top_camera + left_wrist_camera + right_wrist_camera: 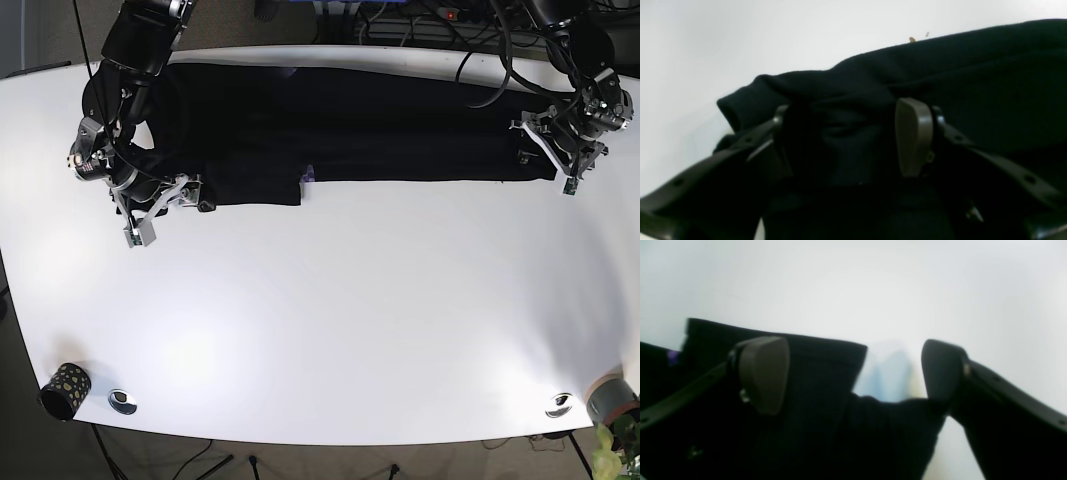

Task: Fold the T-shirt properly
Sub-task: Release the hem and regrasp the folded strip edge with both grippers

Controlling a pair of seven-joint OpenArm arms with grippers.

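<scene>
Black T-shirt (330,125) lies as a long band across the far side of the white table (340,320). Left gripper (846,140) at one end, fingers spread, bunched cloth between them, not pinched. Right gripper (853,373) at the other end, fingers also parted over a flat corner. Judgement: close both low on the edge, catch every layer, lift evenly so the band doesn't twist.
</scene>
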